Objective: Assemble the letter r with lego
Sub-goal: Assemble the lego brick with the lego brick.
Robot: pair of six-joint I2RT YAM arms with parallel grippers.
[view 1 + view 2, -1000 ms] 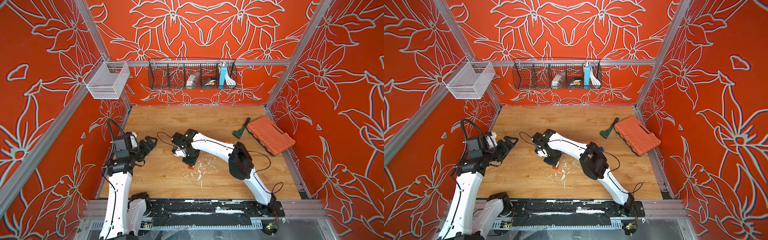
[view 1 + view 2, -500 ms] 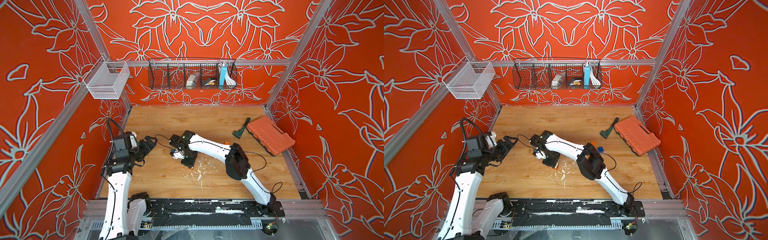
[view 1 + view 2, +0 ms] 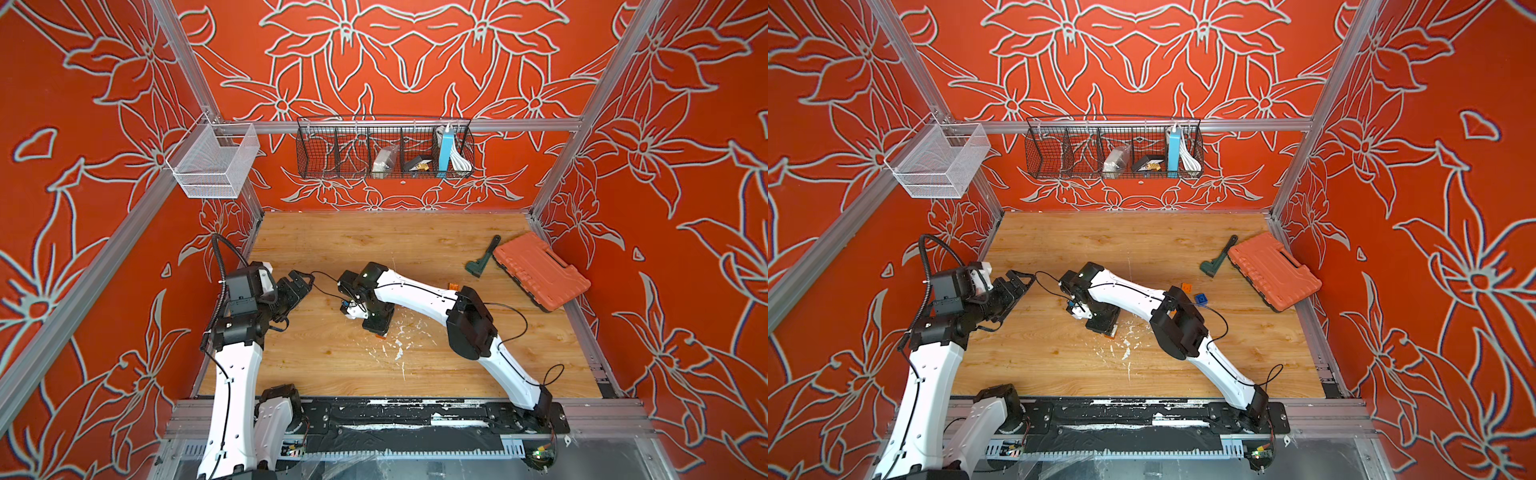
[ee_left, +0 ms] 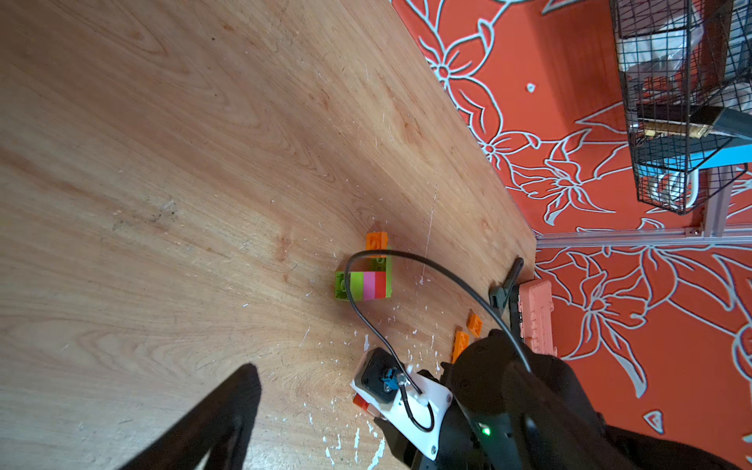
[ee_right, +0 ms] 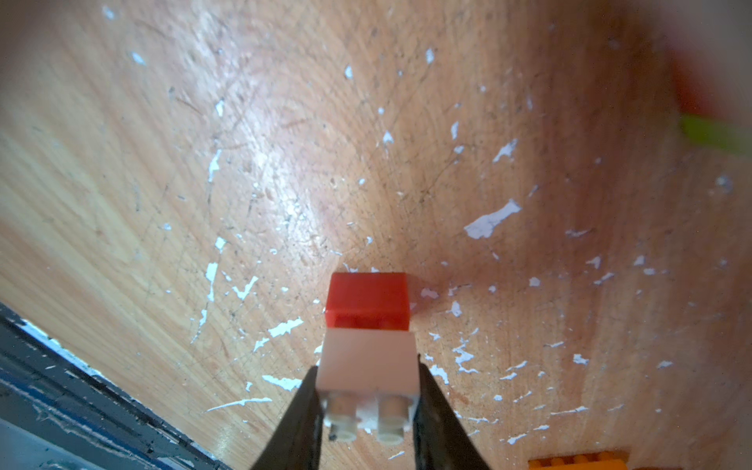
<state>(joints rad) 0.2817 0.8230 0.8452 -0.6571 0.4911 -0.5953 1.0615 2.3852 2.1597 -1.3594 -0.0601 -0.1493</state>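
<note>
Lego white brick (image 5: pixel 368 362) w/ red brick (image 5: pixel 368 299) stuck on its end is pinched in R gripper (image 5: pixel 368 368), jaws clamped on the white one's sides, red end low over table (image 3: pixel 374 249). L gripper (image 3: pixel 300 286) spread wide, holding nothing, well apart from it. Green-pink-red stack (image 4: pixel 363 285) lies on table near R gripper, loose orange brick (image 4: pixel 462 344) also near it

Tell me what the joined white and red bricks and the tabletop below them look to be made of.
The white brick looks like moulded plastic, smooth and matt: crisp edges, round studs. The red brick seems the same plastic, slightly glossier: sharp, even faces. The tabletop shows wood grain, possibly laminate, and looks worn: fine scratches and white flecks.
</note>
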